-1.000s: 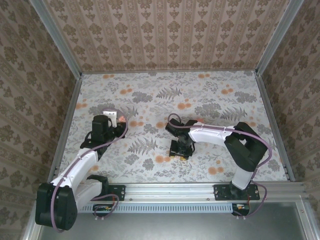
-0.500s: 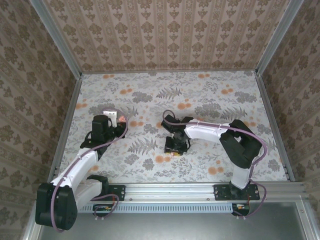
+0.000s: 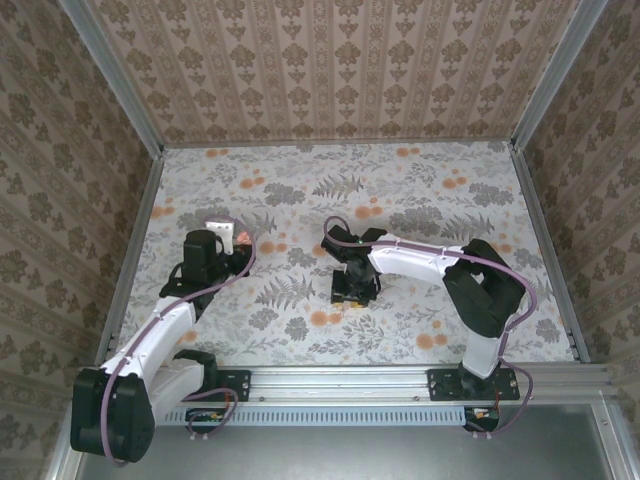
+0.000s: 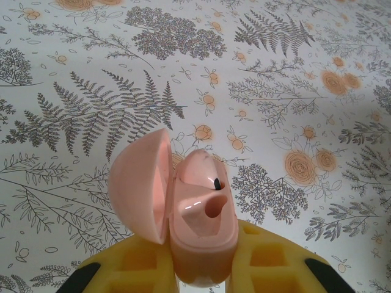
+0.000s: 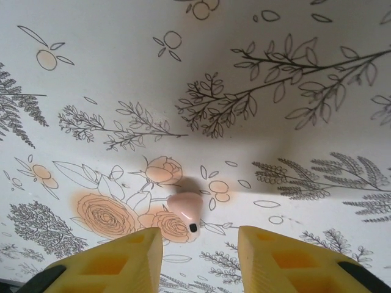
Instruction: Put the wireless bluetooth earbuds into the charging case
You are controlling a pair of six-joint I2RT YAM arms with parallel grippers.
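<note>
The charging case (image 4: pixel 201 213) is salmon-pink, and my left gripper (image 4: pixel 201 250) is shut on it between its yellow fingers (image 4: pixel 122 271). Its lid (image 4: pixel 137 183) hangs open to the left. One of the earbuds (image 4: pixel 204 168) sits in the far socket, while the near socket is an empty hole. In the top view the left gripper (image 3: pixel 226 240) holds the case (image 3: pixel 220 229) at the left of the table. The other earbud (image 5: pixel 185 209) lies on the cloth just ahead of my right gripper (image 5: pixel 200 241), which is open and not touching it. Seen from the top view, the right gripper (image 3: pixel 354 292) is at mid-table.
The floral cloth (image 3: pixel 420 190) covers the whole table, and a flat orange printed rose (image 5: pixel 101 213) lies right beside the loose earbud. Patterned walls (image 3: pixel 330 70) close in the back and both sides. An aluminium rail (image 3: pixel 340 378) runs along the near edge.
The right gripper has shifted a little left and away from the near edge, and its jaws have narrowed slightly. The left arm and the case have not moved.
</note>
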